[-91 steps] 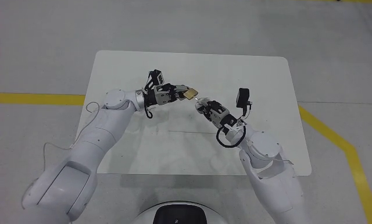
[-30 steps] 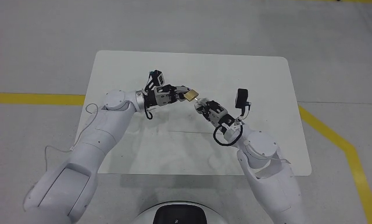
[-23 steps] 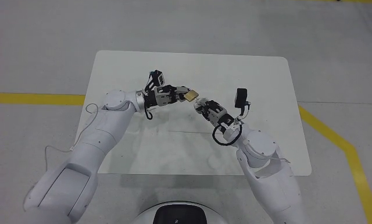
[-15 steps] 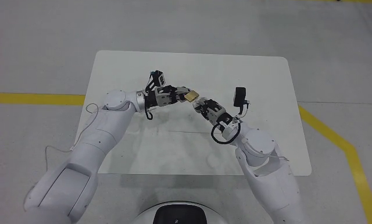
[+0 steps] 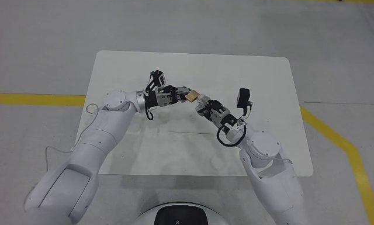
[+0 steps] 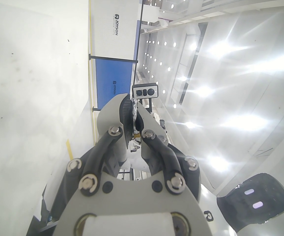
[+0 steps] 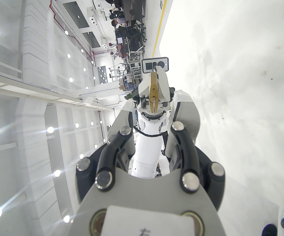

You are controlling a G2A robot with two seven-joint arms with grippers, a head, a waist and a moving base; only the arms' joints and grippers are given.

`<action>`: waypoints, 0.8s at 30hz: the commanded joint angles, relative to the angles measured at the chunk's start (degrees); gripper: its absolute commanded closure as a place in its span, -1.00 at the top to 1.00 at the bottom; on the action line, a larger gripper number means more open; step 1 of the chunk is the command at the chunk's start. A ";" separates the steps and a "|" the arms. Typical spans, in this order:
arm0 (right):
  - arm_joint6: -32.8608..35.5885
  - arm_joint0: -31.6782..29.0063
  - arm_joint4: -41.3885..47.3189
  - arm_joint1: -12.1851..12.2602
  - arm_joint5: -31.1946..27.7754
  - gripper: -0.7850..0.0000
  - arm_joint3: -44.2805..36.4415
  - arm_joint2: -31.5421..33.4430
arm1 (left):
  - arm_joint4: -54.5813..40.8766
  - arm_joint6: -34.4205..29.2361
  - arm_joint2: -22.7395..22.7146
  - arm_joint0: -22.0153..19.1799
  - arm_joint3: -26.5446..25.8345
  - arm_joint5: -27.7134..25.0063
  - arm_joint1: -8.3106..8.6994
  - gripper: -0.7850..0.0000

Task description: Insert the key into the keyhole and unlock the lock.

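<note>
Left claw (image 5: 185, 94) clamps padlock (image 5: 191, 96), key indistinct

1. The left arm (image 5: 111, 123) and right arm (image 5: 266, 149) have glossy white shells with rounded joints.
2. The left gripper (image 6: 132, 109) has a pale grey plate, black link bars and silver screws.
3. A black cable (image 5: 225, 136) loops at the right wrist.

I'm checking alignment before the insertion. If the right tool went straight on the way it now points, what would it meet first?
The brass lock held in the left tool; its narrow end faces the right tool head-on. The gap is hard to judge.
</note>
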 commanded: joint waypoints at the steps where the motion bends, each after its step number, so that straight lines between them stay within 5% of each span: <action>1: 0.63 -0.27 0.01 0.07 -0.19 -0.41 0.06 0.29 | 0.21 0.21 0.03 -0.03 -0.01 -0.17 -0.04 -1.00; 7: 1.57 -0.28 -0.11 0.19 -0.38 -1.00 0.41 0.81 | 1.09 0.65 0.22 -0.09 -0.03 -0.80 -0.15 -1.00; 16: 1.60 0.75 0.33 0.08 -0.11 -1.00 1.26 0.41 | 2.68 0.66 0.34 0.11 -0.49 -2.81 -0.12 -1.00; 17: 1.69 0.74 0.65 0.06 -0.24 -0.54 1.30 0.42 | 2.71 0.71 0.27 0.13 -0.52 -2.98 -0.10 -1.00; 19: 2.14 0.64 1.80 0.01 -1.06 1.00 1.33 0.59 | 2.61 1.04 0.00 0.22 -0.65 -3.66 -0.06 -1.00; 24: 2.85 0.28 3.82 -0.04 -3.05 1.00 1.54 1.25 | 2.45 3.69 -1.52 1.08 -1.76 -8.96 0.28 -1.00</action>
